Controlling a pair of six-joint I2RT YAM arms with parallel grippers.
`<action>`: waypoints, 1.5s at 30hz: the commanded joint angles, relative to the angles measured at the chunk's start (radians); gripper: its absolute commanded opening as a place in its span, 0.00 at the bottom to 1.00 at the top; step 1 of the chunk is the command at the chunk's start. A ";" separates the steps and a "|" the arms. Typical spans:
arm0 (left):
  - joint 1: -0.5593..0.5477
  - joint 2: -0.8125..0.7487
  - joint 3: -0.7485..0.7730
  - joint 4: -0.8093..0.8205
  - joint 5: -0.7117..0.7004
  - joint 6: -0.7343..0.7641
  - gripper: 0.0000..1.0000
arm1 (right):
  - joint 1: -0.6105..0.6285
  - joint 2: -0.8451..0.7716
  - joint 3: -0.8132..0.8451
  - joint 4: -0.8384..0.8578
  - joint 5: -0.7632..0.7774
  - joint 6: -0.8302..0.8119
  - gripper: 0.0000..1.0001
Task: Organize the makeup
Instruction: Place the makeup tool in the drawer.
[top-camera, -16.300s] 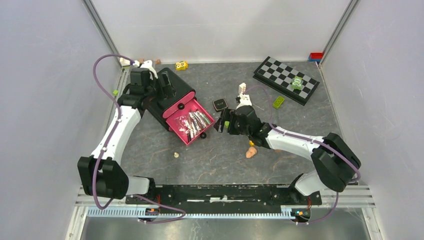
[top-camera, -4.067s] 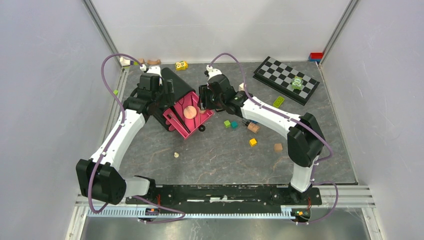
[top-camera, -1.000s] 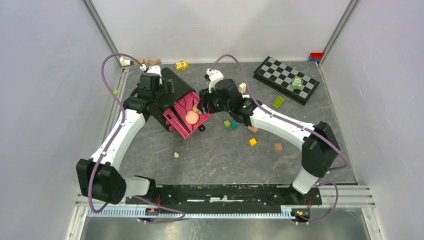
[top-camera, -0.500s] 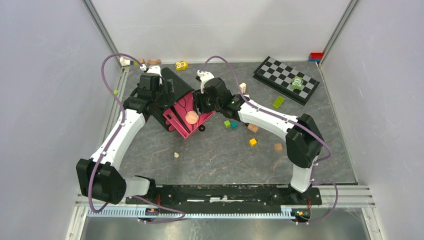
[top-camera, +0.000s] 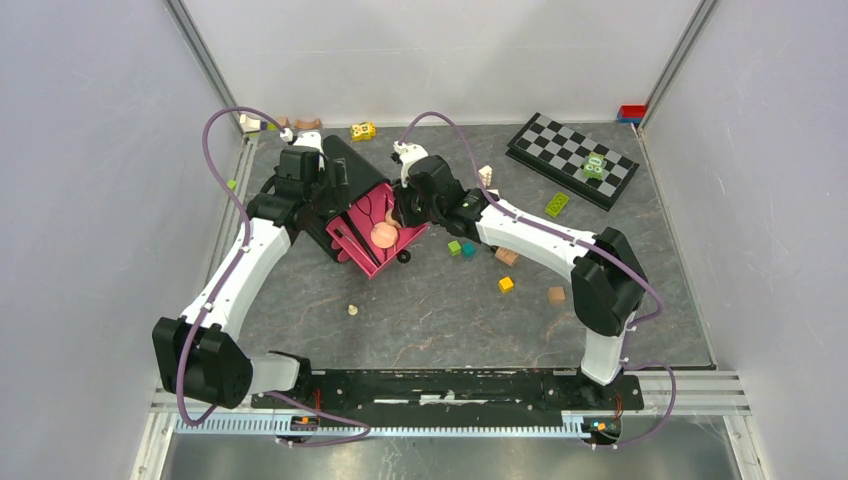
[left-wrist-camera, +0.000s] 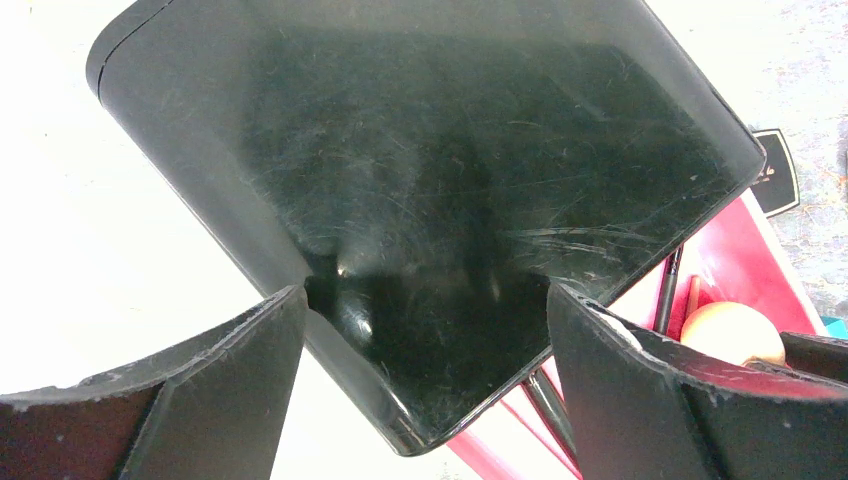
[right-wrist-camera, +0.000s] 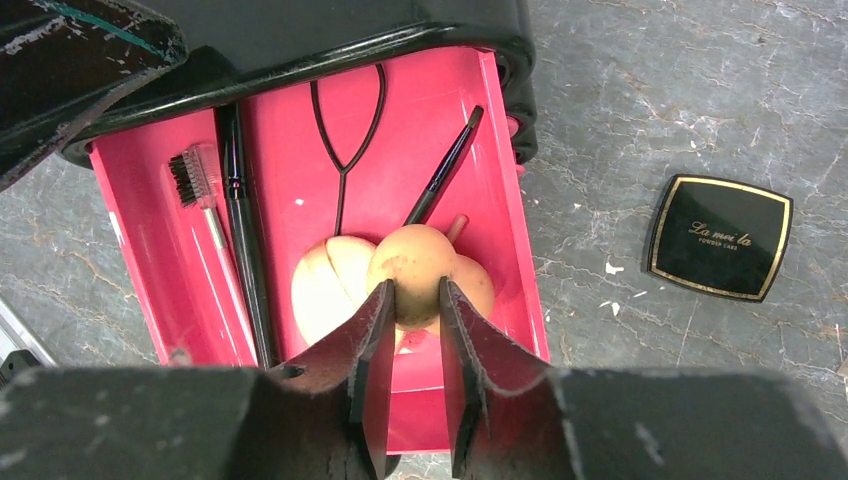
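Note:
The black case stands tipped at the back left, its pink drawer pulled out. My left gripper is spread wide over a corner of the case. The drawer holds a peach sponge, a round puff, a thin brush, a black pencil and a spoolie brush. Reaching into the drawer, my right gripper pinches the sponge. A black square compact lies on the table beside the drawer.
Small coloured blocks are scattered under the right arm. A chessboard lies at the back right, with a green brick near it. A yellow toy sits at the back wall.
My right gripper's jaws have narrowed onto the sponge in the drawer, after shifting slightly to the left. The left gripper has shifted a little.

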 joint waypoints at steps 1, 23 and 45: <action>-0.006 0.012 -0.006 -0.022 -0.020 0.037 0.95 | 0.006 -0.029 0.038 0.044 -0.007 -0.016 0.26; -0.006 0.016 -0.006 -0.022 -0.019 0.037 0.95 | 0.089 0.014 0.160 0.077 0.006 -0.542 0.25; -0.006 0.014 -0.006 -0.022 -0.021 0.039 0.95 | 0.135 0.148 0.237 0.026 0.051 -0.647 0.44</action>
